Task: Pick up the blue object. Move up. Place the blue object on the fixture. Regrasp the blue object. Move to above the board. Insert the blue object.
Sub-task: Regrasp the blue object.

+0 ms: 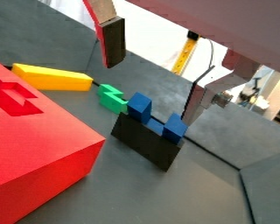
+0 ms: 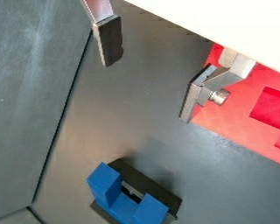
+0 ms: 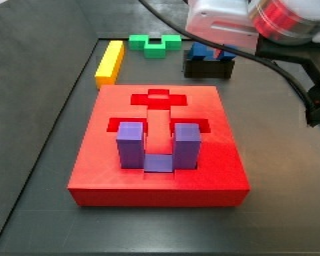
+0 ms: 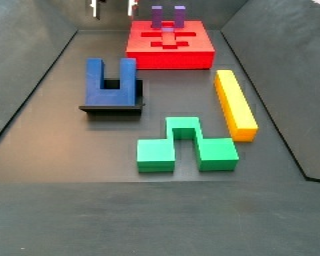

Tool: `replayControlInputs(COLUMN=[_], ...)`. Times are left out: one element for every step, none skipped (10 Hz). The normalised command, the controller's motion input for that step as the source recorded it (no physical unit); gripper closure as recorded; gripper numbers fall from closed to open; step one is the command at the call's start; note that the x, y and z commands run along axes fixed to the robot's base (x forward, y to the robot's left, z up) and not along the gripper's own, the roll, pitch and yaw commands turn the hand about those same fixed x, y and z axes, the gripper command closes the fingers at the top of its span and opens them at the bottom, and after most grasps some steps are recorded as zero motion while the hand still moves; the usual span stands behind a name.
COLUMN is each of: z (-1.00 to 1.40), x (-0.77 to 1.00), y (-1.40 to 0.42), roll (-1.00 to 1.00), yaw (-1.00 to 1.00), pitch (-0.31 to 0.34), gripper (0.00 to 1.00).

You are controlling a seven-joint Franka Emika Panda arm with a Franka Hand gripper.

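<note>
The blue object [image 1: 152, 117] [image 2: 116, 191] [image 4: 109, 78] [image 3: 207, 51], a dark blue U-shaped block, rests on the dark fixture [image 1: 145, 143] [image 2: 157, 198] [image 4: 119, 106] with its two prongs free. My gripper [image 1: 149, 96] [image 2: 147, 89] [image 4: 115, 9] hangs open above it. One finger [image 1: 112, 39] and its opposite finger [image 1: 194, 107] stand wide apart with nothing between them, not touching the block. The red board [image 1: 38, 144] [image 3: 109, 150] [image 4: 156, 55] lies beside the fixture and carries cut-out recesses.
A purple U-shaped piece [image 3: 152, 145] [image 4: 179, 11] stands in the board. A green notched block [image 1: 111, 96] [image 4: 186, 146] [image 3: 156, 43] and a yellow bar [image 1: 52, 77] [image 4: 235, 102] [image 3: 112, 60] lie on the dark floor near the fixture. Raised tray walls border the floor.
</note>
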Motion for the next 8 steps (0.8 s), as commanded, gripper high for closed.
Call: replayControlInputs(z=[-0.11,0.00,0.05,0.07,0.07,0.13,0.15,0.08], x=[0.14,0.65,0.54,0.42,0.38,0.42,0.40,0.29], y=[0.00,0.33,0.28,0.22,0.18,0.16,0.14,0.11], roll=[0.00,0.00,0.11,0.13,0.12,0.14,0.15,0.12], yaw=[0.00,0.29,0.44,0.54,0.59,0.58,0.61,0.66], pitch=[0.000,0.000,0.000,0.000,0.000,0.000,0.000,0.000], gripper=[0.00,0.00,0.00,0.00,0.00,0.00,0.00,0.00])
